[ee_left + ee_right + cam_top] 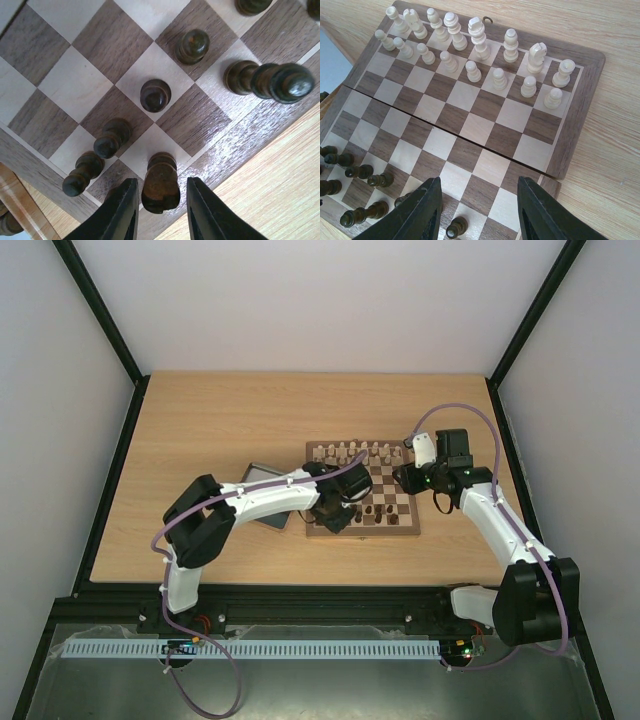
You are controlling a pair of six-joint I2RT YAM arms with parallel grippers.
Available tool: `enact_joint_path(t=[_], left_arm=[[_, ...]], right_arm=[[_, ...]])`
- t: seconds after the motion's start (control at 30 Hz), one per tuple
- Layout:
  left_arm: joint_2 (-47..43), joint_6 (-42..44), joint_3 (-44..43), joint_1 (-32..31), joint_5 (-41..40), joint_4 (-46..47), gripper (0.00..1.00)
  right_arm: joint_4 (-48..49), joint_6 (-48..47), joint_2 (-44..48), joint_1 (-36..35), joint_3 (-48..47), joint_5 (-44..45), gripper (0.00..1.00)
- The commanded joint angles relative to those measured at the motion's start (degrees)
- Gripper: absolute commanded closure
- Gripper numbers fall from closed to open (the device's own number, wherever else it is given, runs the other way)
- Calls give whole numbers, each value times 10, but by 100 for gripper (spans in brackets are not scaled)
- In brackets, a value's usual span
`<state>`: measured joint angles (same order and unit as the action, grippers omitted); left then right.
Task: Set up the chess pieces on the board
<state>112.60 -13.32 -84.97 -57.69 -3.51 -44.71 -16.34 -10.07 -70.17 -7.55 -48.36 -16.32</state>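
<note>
Dark piece within released left pincer; right pincer released; sixteen cream pieces.

The top camera looks down on the whole table from behind; both wrist cameras hang close over the board, sharing its dark pieces.

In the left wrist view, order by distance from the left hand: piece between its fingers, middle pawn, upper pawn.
1. Piece, inside the left hand, at the board edge.
2. Middle pawn, on a light square.
3. Upper pawn, on a dark square.
</note>
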Motion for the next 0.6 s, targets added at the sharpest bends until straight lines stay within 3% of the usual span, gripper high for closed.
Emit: enact_joint_path(t=[0.0, 0.27, 0.33, 0.47, 0.53, 0.57], left_arm=[[-18, -4, -28, -4, -1, -27, 70], [-112, -22, 10, 17, -52, -32, 63], [-143, -29, 40, 49, -64, -24, 63], [-190, -51, 114, 148, -75, -6, 77], [-207, -68, 152, 209, -84, 7, 76], [-212, -75, 168, 236, -88, 11, 71]], right_arm=[[-9, -4, -1, 2, -4, -13, 57], [-10, -5, -1, 1, -4, -16, 56], [-8, -5, -1, 2, -4, -17, 56], [-10, -7, -3, 2, -3, -22, 56], [-10, -8, -4, 2, -3, -24, 56], [-11, -8, -4, 2, -3, -24, 56]])
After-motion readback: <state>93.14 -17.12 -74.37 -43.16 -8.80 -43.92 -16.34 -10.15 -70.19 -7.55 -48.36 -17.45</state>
